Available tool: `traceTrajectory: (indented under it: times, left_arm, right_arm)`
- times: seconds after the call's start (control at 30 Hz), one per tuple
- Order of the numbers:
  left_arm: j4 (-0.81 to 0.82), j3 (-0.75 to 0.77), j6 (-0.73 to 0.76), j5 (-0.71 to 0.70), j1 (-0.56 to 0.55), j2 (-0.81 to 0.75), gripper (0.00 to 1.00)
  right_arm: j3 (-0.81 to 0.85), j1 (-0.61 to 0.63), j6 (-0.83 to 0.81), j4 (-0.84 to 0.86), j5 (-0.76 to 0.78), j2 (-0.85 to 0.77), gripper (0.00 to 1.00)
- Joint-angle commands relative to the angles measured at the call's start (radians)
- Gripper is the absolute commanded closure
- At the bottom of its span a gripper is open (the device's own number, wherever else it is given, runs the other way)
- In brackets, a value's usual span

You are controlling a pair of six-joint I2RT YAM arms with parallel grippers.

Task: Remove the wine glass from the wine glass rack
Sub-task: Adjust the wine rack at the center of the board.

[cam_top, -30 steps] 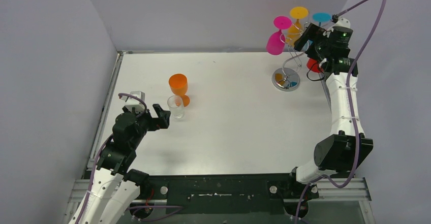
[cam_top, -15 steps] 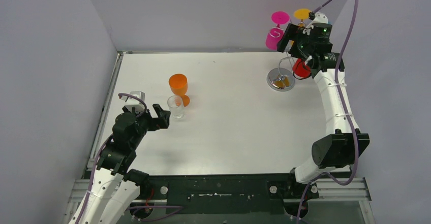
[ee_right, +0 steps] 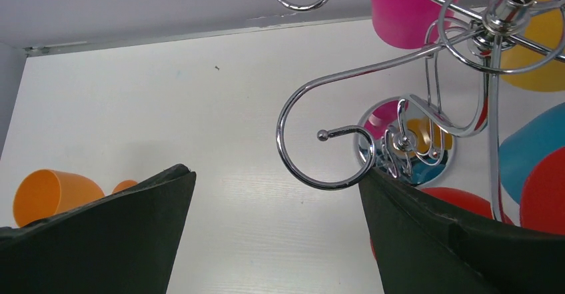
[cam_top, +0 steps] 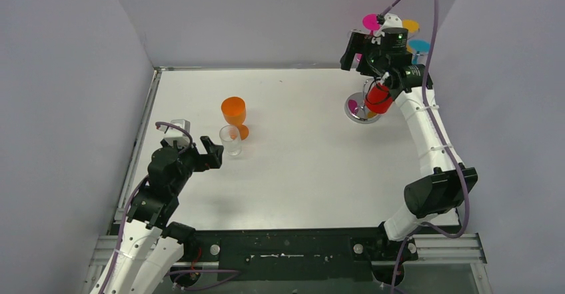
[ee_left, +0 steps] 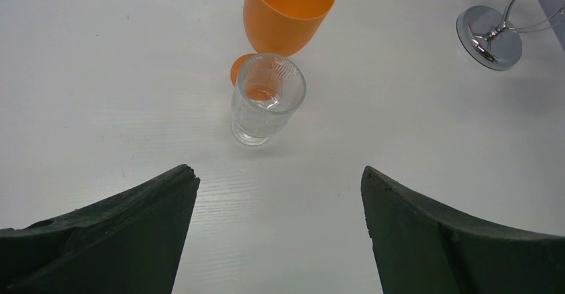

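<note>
The wine glass rack (ee_right: 326,153) is a silver wire stand with spiral hooks, a slim stem (ee_right: 494,114) and a shiny disc base (cam_top: 358,110). Several coloured wine glasses hang on it upside down: magenta (ee_right: 414,7), yellow (ee_right: 541,51), blue (ee_right: 530,149) and red (cam_top: 378,98). My right gripper (ee_right: 276,174) is open, high beside the rack's top (cam_top: 352,49), and an empty spiral hook lies just ahead of its right finger. Nothing is between its fingers. My left gripper (ee_left: 280,174) is open above the table, short of a clear glass.
An orange wine glass (cam_top: 234,113) stands upright left of centre on the white table (cam_top: 300,167), with a small clear glass (cam_top: 230,141) just in front of it. Grey walls close in the back and both sides; the rack stands near the back right corner.
My right gripper has swung left across the top of the rack. The rack's base has slid slightly left and the hanging glasses have turned round. The left arm has not moved.
</note>
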Motion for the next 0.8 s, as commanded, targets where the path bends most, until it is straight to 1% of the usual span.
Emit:
traceTrajectory:
  times: [0.0,0.23,0.47,0.57,0.67,0.73,0.77]
  left_arm:
    - [0.045,0.013,-0.002,0.019,0.005,-0.002,0.09]
    - [0.043,0.013,-0.002,0.019,0.006,0.003,0.09]
    - [0.044,0.013,-0.001,0.019,0.006,0.011,0.09]
    - [0.043,0.015,-0.001,0.018,0.006,0.011,0.09]
    - [0.044,0.014,-0.001,0.015,0.008,0.006,0.09]
    - [0.045,0.012,-0.001,0.016,0.009,0.005,0.09]
    - [0.047,0.013,-0.001,0.016,0.009,0.005,0.09]
  right_arm:
    - [0.071,0.033,-0.002,0.046,0.012,0.009,0.00]
    - [0.079,0.050,0.003,0.048,0.014,-0.010,0.00]
    - [0.053,0.051,0.000,0.050,0.027,-0.090,0.00]
    - [-0.003,0.051,0.001,0.087,0.040,-0.163,0.00]
    - [-0.094,0.051,0.006,0.151,0.068,-0.272,0.00]
    - [-0.151,0.049,0.006,0.182,0.098,-0.341,0.00]
    - [-0.178,0.048,0.009,0.190,0.152,-0.373,0.00]
